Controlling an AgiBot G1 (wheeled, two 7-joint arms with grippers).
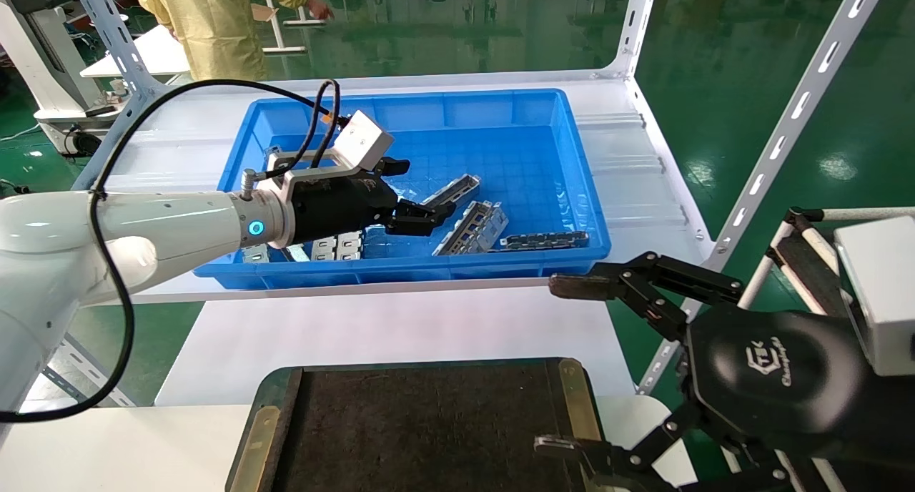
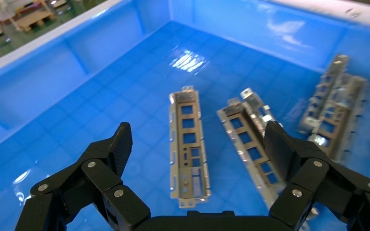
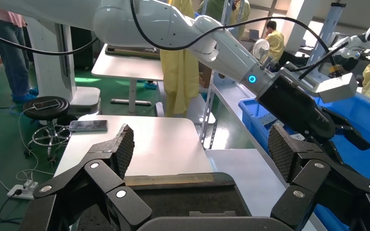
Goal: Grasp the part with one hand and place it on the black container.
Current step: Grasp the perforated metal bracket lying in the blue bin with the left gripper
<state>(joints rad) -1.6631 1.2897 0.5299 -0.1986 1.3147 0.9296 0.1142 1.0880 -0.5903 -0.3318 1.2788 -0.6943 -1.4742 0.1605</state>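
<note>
Head view shows the task barely begun: the left claw (image 1: 422, 217) hangs inside the blue plastic bin (image 1: 572, 163), spread wide and holding nothing, and the black container (image 1: 429, 420) on the white counter (image 1: 400, 327) carries no part yet. In the left wrist view the part (image 2: 189, 144), a thin stamped silver-grey metal trough with rectangular cutouts, lies flat on the glossy gridded bin floor between the ribbed rubber fingertips (image 2: 120, 144). Grasp, lift and placement remain. The right claw (image 1: 593, 363) hovers open and empty near the rough-matted tray.
</note>
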